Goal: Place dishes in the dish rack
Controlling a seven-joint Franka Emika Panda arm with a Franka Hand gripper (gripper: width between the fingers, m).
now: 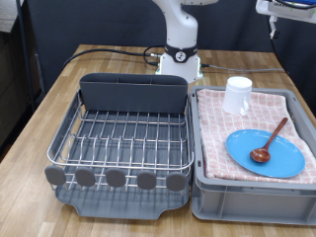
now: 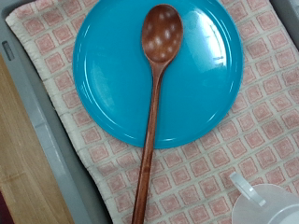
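Rack [image 1: 118, 138] bare, the spoon [image 2: 154, 103] lies across the plate [image 2: 154, 70] beside the mug [image 2: 271, 205] (jaws unseen, so I cannot tell): better pinched mid-handle, squarely.

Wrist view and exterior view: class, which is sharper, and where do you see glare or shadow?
Wrist view: sharp on the spoon and plate, with small glints on the spoon bowl; mug cut off at the corner. Exterior view: softer, even light, faint shadow under the rack.

A grey tub [image 1: 252, 197] is parked on a wooden table [image 1: 109, 61]. It's lined with a pink checked cloth [image 1: 212, 138]. A black cable [image 1: 99, 51] is draped across the tabletop.
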